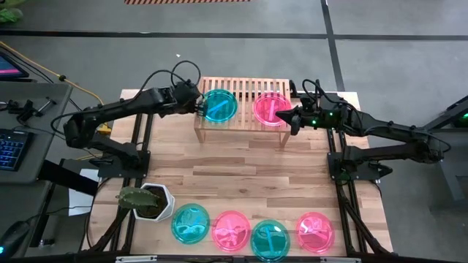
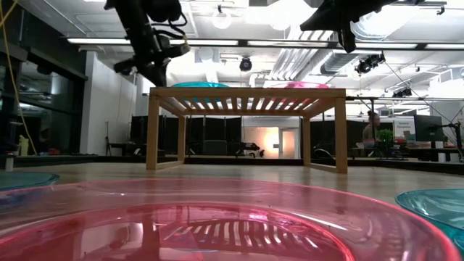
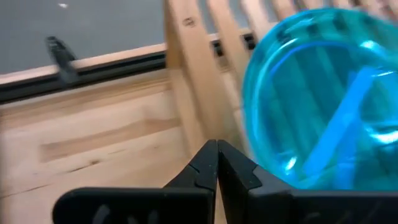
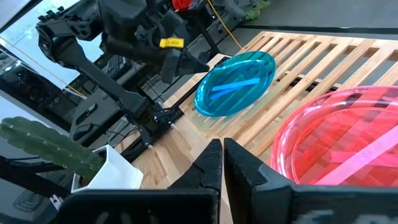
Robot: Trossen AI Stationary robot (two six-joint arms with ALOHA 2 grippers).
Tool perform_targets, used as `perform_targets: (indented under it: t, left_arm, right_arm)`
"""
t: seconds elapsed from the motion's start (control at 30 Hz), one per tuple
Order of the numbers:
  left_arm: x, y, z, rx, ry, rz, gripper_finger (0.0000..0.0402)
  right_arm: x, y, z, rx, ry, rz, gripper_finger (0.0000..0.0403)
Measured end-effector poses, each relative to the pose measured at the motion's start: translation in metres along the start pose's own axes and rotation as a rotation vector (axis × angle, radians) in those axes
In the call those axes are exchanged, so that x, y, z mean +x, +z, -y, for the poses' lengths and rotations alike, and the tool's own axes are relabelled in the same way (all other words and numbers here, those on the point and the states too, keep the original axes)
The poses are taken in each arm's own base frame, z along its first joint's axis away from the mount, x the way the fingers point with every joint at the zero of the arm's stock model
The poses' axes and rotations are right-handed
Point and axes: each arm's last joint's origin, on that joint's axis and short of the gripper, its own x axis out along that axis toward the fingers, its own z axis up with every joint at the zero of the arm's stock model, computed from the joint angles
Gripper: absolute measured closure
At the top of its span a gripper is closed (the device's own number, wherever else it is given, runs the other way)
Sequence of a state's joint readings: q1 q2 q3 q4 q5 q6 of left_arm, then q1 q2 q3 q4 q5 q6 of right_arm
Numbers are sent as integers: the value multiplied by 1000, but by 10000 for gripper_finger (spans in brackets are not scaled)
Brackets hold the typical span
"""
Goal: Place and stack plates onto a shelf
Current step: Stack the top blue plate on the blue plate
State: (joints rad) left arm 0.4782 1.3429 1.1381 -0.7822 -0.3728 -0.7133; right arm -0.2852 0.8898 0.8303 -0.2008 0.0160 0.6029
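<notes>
No readable text, brand, no. or sign anywhere. Small yellow tag (image 4: 170,43) on the left arm's dark wrist housing in right wrist view: marks too small to make out. Glowing monitor screen (image 1: 9,64) beside bench: nothing legible.

Teal plate (image 1: 219,105) and pink plate (image 1: 271,108) lie atop shelf (image 1: 245,123); four plates (image 1: 252,233) near front edge.

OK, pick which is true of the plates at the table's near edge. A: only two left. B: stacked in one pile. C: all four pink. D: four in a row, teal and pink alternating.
D: the high view shows teal, pink, teal, pink in a row.
</notes>
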Motion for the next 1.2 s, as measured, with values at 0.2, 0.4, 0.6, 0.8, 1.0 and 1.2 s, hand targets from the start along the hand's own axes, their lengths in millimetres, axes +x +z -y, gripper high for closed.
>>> perform_targets:
  t: [0.2, 0.4, 0.6, 0.8, 1.0, 1.2]
  left_arm:
    - [9, 2, 5, -10, -35, -19, 401]
    - [11, 3, 8, -25, -63, -14, 401]
    - [11, 9, 14, -63, -126, 46, 401]
    - [21, 12, 21, -72, -157, 62, 401]
    - [9, 20, 14, -59, -146, 117, 401]
    - [-26, 42, 2, -63, -193, 242, 401]
  right_arm:
    - [0, 0, 0, 0, 0, 0, 403]
    - [0, 0, 0, 0, 1, 0, 403]
    - [0, 0, 0, 0, 0, 0, 403]
    - [0, 0, 0, 0, 0, 0, 403]
    - [0, 1, 6, 4, -97, 32, 403]
    - [-1, 4, 18, 42, -185, 45, 403]
